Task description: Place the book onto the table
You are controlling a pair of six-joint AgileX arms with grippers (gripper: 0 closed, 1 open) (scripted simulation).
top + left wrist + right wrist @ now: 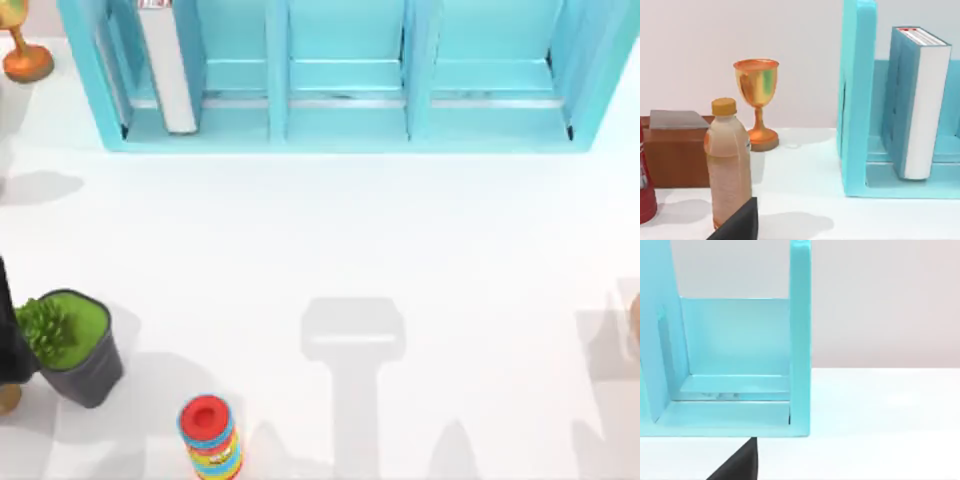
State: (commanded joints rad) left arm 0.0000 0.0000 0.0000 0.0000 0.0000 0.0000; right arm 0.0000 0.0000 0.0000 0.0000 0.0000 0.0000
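Book stands upright in the shelf unit's leftmost bay, off the tabletop; can't tell either hand's state.

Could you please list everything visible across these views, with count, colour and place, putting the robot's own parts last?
book: one, light-blue covers with white-grey page edges, standing upright in the shelf unit's leftmost compartment.
shelf unit: one, light blue, along the table's far edge.
table: one, white, under everything.
goblet: one, gold-orange, at the far left corner, left of the shelf unit.
bottle: one, pale orange with a yellow cap, near the goblet in the left wrist view.
box: one, brown with a grey top, behind the bottle.
red object: one, cut off at the frame edge, beside the box.
potted plant: one, green in a dark-grey pot, near left.
ring stack: one, red-topped and multicoloured, near edge.
left arm: dark, at the left edge beside the potted plant.
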